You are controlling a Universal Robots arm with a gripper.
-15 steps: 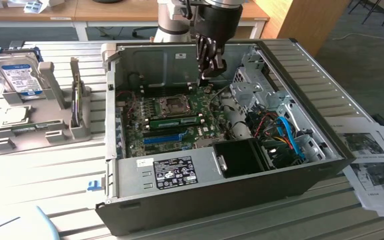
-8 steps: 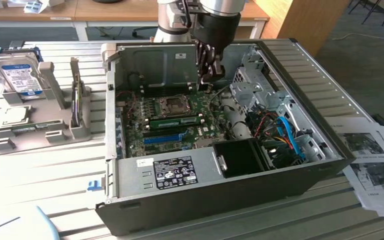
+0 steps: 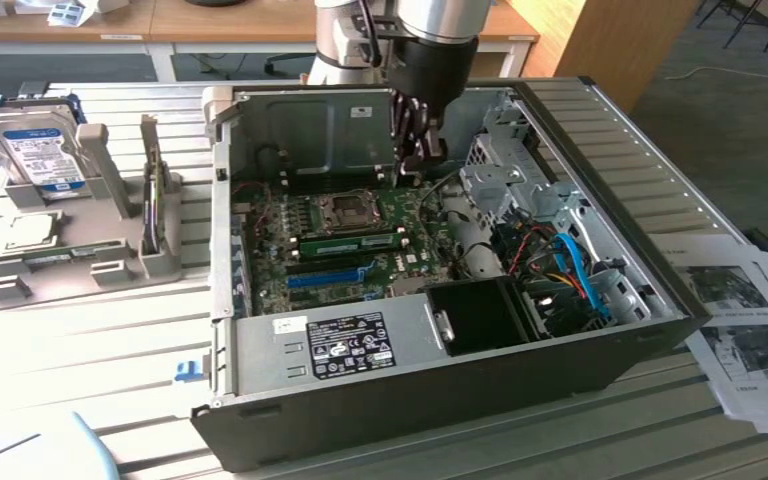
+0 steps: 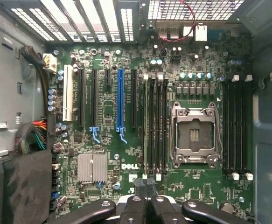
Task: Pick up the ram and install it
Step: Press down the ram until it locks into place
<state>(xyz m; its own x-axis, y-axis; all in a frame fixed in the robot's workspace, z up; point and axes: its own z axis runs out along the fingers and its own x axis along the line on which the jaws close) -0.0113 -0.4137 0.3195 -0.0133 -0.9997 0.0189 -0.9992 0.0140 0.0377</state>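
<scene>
One arm hangs over open computer case, operator. Your gripper is inside case, above motherboard, near back wall. Fingers are clenched together and you grasp nothing between them. Ram lies already in slot on motherboard, next to CPU socket, green stick with white sticker. Blue slot strip sits just beside it. Hard drive stands in grey holder at exterior view's left, well apart from case.
</scene>
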